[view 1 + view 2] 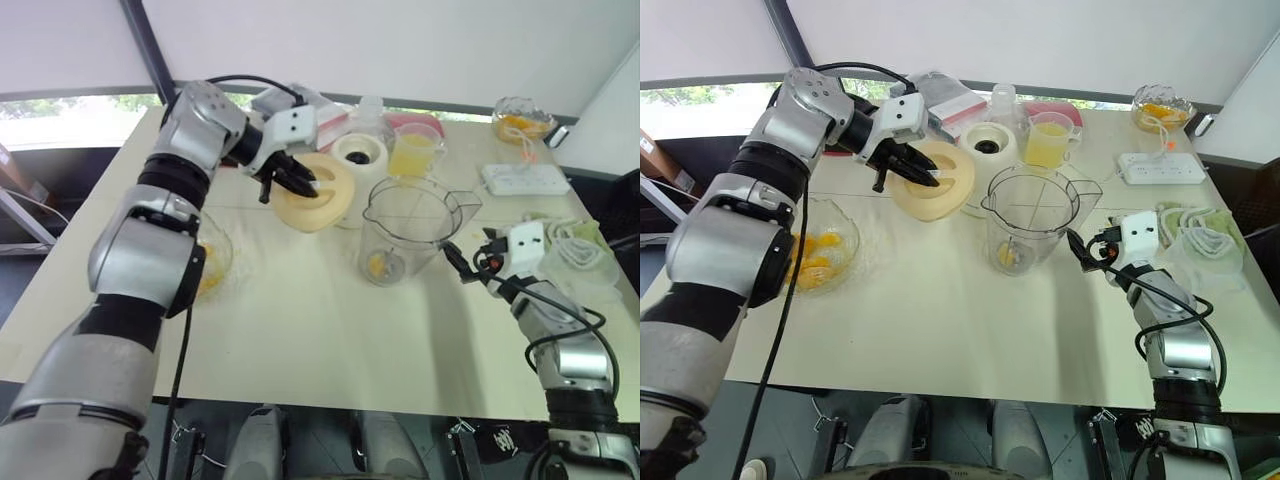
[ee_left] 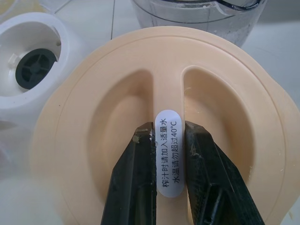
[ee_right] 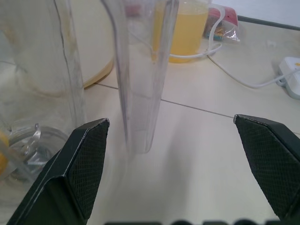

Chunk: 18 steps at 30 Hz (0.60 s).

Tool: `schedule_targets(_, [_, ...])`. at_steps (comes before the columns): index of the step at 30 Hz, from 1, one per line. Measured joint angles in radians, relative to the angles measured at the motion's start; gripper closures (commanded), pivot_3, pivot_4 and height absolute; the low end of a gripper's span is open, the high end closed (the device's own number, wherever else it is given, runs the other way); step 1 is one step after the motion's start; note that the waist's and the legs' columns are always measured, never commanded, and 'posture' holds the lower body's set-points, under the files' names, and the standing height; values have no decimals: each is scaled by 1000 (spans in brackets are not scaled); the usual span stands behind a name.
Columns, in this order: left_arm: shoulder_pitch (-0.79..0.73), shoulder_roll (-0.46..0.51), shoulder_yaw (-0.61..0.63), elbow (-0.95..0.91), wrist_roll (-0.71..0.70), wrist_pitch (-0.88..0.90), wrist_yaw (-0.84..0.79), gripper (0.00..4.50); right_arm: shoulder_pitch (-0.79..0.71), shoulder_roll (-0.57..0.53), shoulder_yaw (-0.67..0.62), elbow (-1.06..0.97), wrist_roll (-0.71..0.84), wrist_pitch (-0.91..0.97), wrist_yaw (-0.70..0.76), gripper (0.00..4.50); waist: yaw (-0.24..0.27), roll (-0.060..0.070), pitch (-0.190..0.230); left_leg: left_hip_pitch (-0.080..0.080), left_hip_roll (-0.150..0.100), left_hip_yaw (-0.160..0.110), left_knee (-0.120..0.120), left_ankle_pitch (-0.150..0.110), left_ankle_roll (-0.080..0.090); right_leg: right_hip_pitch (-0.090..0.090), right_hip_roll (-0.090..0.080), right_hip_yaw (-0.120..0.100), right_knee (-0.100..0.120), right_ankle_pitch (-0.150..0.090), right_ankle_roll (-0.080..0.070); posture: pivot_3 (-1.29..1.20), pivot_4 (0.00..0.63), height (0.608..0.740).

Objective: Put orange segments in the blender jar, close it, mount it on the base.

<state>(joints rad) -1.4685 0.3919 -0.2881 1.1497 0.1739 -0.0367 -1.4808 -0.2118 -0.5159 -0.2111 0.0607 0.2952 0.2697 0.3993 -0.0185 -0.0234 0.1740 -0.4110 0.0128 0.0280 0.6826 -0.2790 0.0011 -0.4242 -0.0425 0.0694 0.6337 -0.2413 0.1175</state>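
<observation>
The clear blender jar (image 1: pixel 405 235) stands upright at the table's middle with an orange segment (image 1: pixel 377 265) at its bottom. My left gripper (image 1: pixel 300 182) is shut on the cream lid (image 1: pixel 325 205), pinching its labelled centre ridge (image 2: pixel 168 154). The lid is tilted, just left of the jar and in front of the white blender base (image 1: pixel 360 152). My right gripper (image 1: pixel 462 262) is open just right of the jar, and the jar's handle (image 3: pixel 140 70) stands between its fingers. A glass bowl of orange segments (image 1: pixel 820 255) sits at the left.
A jug of orange juice (image 1: pixel 413 152) stands behind the jar. A white power strip (image 1: pixel 525 178) and a glass bowl with fruit (image 1: pixel 522 120) lie at the back right. Folded cloths (image 1: pixel 1200 235) are at the right edge. A red packet (image 1: pixel 950 100) is at the back.
</observation>
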Motion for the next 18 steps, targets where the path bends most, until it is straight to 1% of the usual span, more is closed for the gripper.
schedule_targets(6, [0, 3, 0, 0, 0, 0, -2, 4263, -54, 0, 12, 87, -38, -55, 24, 44, 0, 0, 0, 0, 0, 0, 0, 0, 0, 0, 0, 0, 0, 0, 0, 0, 150, 740])
schedule_targets(18, [0, 21, 0, -1, 0, 4, 0, 4263, -163, 29, 19, 281, -59, -144, 59, 44, -2, 0, 0, 0, 0, 0, 0, 0, 0, 0, 0, 0, 1, 1, 1, 0, 150, 740])
